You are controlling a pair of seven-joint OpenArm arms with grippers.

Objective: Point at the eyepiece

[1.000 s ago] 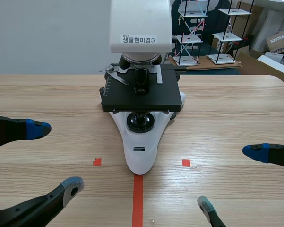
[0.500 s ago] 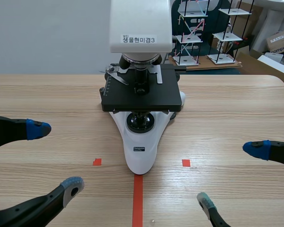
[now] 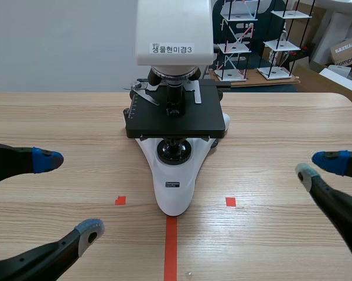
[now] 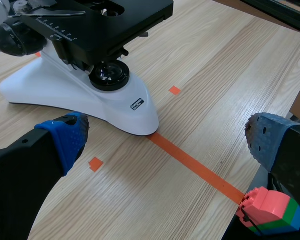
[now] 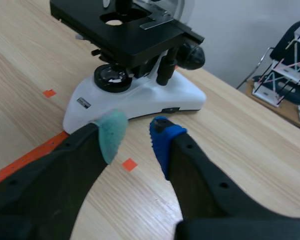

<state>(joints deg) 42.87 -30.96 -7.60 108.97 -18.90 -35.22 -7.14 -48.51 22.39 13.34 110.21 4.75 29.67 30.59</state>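
Nothing of the pointing is done yet. The microscope stands on the table ahead of both pairs of jaws and midway between them. Its white head rises out of the scene view, so the eyepiece itself cannot be seen. It is presumably up on that head, well above where the jaws hang now.

The left jaws gape wide and hold nothing, low over the table beside the microscope's base. The right jaws are drawn narrow, the pads almost meeting with only a slim gap, and they too hold nothing. They sit low, off the base's other side. That looks like a pointing pose being readied, with the whole climb to the head left to make.

The black stage juts out between the jaws and the head and would need clearing. A small pink, green and blue toy brick lies off the table, beyond its near edge. Model racks stand beyond the table.
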